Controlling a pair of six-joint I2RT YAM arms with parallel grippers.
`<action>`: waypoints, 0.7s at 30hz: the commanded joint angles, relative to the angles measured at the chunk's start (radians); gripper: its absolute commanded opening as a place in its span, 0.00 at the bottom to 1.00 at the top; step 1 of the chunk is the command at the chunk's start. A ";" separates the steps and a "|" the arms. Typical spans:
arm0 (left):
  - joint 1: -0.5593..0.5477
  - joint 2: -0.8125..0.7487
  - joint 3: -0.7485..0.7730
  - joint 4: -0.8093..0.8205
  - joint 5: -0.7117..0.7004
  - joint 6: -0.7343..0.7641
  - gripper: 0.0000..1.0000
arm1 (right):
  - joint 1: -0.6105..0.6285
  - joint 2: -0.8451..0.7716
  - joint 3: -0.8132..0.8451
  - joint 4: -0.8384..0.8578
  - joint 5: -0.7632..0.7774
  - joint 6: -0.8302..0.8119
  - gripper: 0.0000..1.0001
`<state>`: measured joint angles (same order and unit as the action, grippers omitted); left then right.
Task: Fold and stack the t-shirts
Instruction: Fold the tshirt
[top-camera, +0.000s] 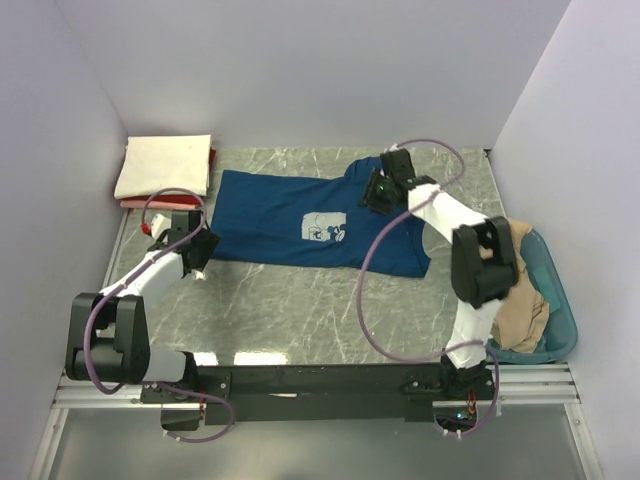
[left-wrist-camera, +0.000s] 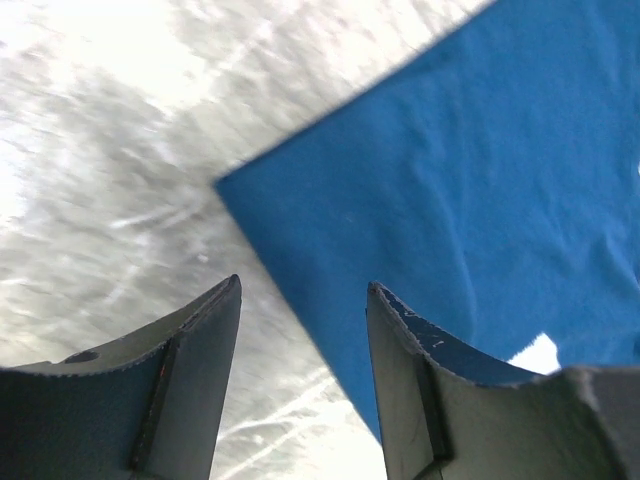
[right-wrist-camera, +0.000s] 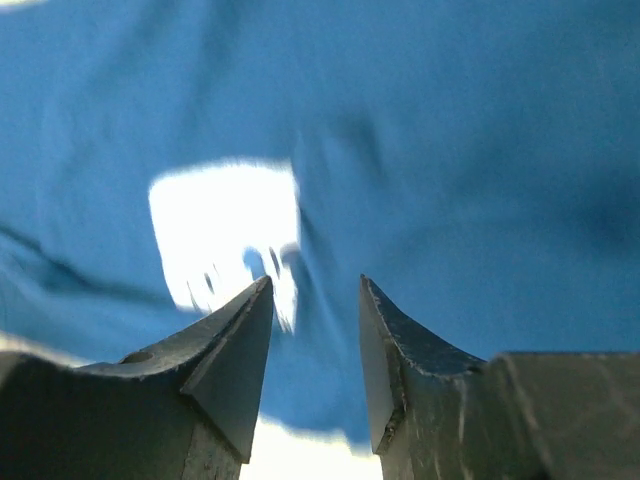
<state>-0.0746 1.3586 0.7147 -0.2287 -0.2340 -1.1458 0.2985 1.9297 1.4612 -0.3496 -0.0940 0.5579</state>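
Observation:
A dark blue t-shirt (top-camera: 300, 215) with a pale square print (top-camera: 324, 227) lies spread flat on the marble table. My left gripper (top-camera: 207, 243) is open at the shirt's near left corner; in the left wrist view that corner (left-wrist-camera: 235, 187) lies just ahead of the open gripper (left-wrist-camera: 303, 288). My right gripper (top-camera: 376, 195) is open above the shirt's right shoulder area; the right wrist view shows blue cloth (right-wrist-camera: 470, 170) and the print (right-wrist-camera: 225, 230) beyond the open gripper (right-wrist-camera: 315, 285). A folded cream t-shirt (top-camera: 165, 165) lies on a red one (top-camera: 136, 203) at the back left.
A teal tub (top-camera: 555, 300) at the right edge holds a tan t-shirt (top-camera: 520, 300). Pale walls close in the table on three sides. Bare marble (top-camera: 300, 310) lies between the shirt and the arm bases.

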 joint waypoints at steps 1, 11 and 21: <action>0.018 0.005 -0.021 0.046 -0.010 0.006 0.58 | 0.001 -0.207 -0.201 0.030 0.031 0.068 0.47; 0.025 0.073 -0.038 0.117 0.009 -0.006 0.58 | -0.094 -0.625 -0.645 0.075 0.025 0.151 0.45; 0.029 0.135 -0.044 0.138 -0.025 -0.002 0.57 | -0.150 -0.810 -0.828 0.029 0.092 0.171 0.45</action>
<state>-0.0509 1.4776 0.6800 -0.1158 -0.2344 -1.1461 0.1726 1.1641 0.6685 -0.3271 -0.0422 0.7136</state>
